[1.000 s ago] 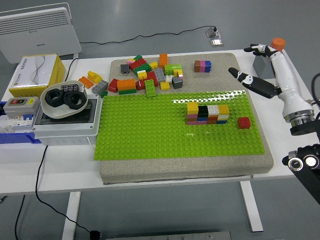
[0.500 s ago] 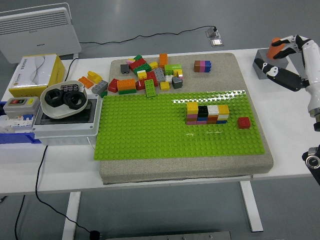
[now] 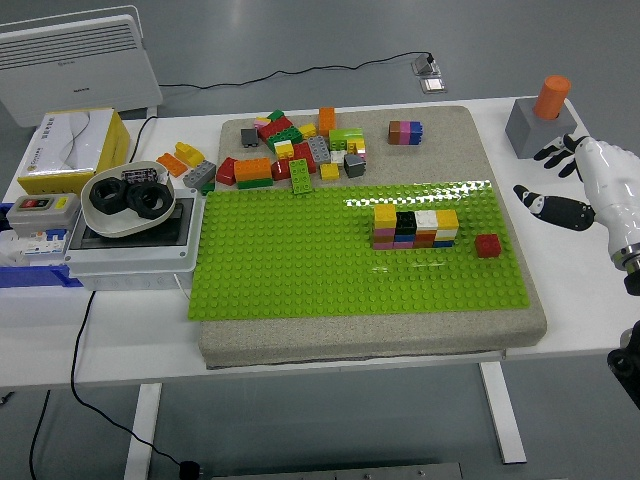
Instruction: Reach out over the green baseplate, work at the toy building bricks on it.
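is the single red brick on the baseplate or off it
On it: the red brick sits on the green baseplate, apart from the brick wall.

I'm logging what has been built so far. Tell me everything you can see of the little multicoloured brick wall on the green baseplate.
The multicoloured brick wall is a short, low block of glossy plastic toy bricks, stacked upright in a few layers. Its top row runs yellow, black, white, yellow; lower bricks look orange, red, blue and pink. It stands pressed onto the green studded baseplate, right of centre, with a single red brick standing apart to its right. Nothing else touches it.
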Motion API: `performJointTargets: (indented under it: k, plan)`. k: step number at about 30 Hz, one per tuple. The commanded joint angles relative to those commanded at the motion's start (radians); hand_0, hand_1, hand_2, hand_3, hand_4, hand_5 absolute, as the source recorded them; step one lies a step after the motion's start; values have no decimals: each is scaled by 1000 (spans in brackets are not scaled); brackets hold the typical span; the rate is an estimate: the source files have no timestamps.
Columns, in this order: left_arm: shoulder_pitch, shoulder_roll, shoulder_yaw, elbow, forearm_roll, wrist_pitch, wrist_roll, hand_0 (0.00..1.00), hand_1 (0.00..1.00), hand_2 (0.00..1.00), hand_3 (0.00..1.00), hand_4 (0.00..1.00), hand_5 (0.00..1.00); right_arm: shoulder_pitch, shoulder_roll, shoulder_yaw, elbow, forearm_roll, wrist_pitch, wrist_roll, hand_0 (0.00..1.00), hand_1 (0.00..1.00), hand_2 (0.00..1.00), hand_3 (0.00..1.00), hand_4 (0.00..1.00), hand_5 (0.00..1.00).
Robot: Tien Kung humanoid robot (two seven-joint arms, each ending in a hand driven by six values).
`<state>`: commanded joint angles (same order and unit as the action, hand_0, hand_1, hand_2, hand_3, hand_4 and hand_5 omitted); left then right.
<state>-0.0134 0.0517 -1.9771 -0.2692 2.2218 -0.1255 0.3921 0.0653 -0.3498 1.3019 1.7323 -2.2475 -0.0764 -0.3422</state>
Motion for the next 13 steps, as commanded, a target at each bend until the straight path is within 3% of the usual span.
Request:
performJointTargets:
  k: [4,5,7,13]
  plan:
    - [2,-2,-5,-1,-3,2,-2,777,712,719,542,585,456,9,-7,-12,11,-10,88,-58,633,538,650,625,714,129]
    - [3,-3,-6,-1,-4,3,-4,776,712,719,542,585,457,16,-8,-20,9,-13,112,-67,665,667,717,640,706,109]
    - [4,-4,-6,-2,-5,6,-10,776,712,719,542,585,457,31,-6,-39,2,-19,142,-80,665,667,717,640,706,109]
    - [7,-11,-7,-4,-1,16,-21,775,712,711,534,586,461,77,16,-99,-38,-21,189,-116,684,695,729,645,704,98]
